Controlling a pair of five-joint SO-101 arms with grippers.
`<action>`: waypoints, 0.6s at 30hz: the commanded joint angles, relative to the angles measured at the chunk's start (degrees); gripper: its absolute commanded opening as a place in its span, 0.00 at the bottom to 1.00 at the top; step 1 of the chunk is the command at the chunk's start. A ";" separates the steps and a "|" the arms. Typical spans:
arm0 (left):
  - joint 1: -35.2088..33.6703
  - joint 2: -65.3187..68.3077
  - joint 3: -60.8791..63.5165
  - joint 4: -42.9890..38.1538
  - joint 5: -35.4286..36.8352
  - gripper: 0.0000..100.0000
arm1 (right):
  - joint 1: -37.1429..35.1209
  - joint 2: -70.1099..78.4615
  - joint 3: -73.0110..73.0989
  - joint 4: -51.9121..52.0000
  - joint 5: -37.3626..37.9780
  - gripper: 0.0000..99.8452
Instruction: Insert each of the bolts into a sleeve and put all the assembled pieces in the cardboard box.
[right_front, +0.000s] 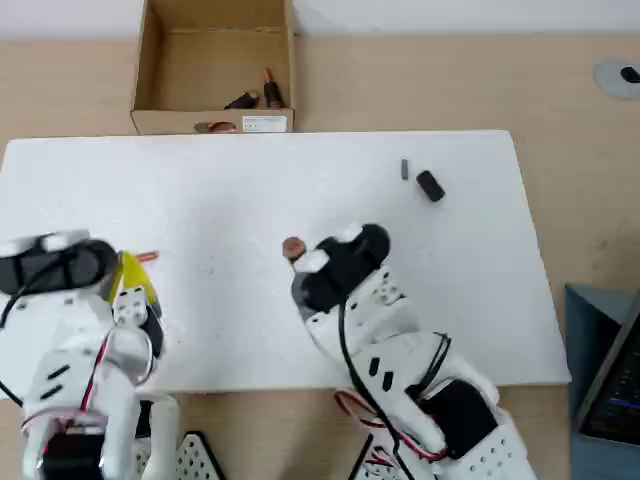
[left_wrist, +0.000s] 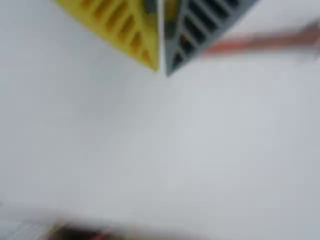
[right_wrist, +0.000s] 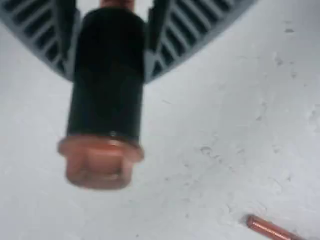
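Note:
My right gripper (right_front: 303, 260) (right_wrist: 110, 67) is shut on a black sleeve (right_wrist: 106, 85) with a copper bolt in it. The bolt's hex head (right_front: 292, 248) (right_wrist: 100, 162) sticks out over the white board's middle. A loose copper bolt (right_front: 147, 257) (left_wrist: 260, 42) (right_wrist: 270, 227) lies on the board at the left. Just beside it is my left gripper (right_front: 135, 270) (left_wrist: 162, 70), shut with nothing between its yellow and grey fingers. A loose black sleeve (right_front: 430, 186) lies on the board's far right part. The cardboard box (right_front: 140, 70) behind the board holds assembled pieces (right_front: 270, 88).
A small grey piece (right_front: 404, 169) lies next to the loose sleeve. The white board (right_front: 250, 180) covers most of the wooden table. A dark device (right_front: 605, 380) stands at the right edge, and a grey disc (right_front: 618, 77) sits at the far right.

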 joint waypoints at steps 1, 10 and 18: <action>-4.48 -0.22 5.80 -0.35 -1.32 0.00 | 1.80 7.08 -13.05 1.14 -0.53 0.01; -4.84 -0.22 19.25 -1.67 -1.41 0.00 | 4.26 36.79 -38.81 0.62 -0.53 0.01; -4.92 -0.22 27.78 -7.21 -1.32 0.00 | 6.55 59.65 -59.47 0.53 -0.44 0.01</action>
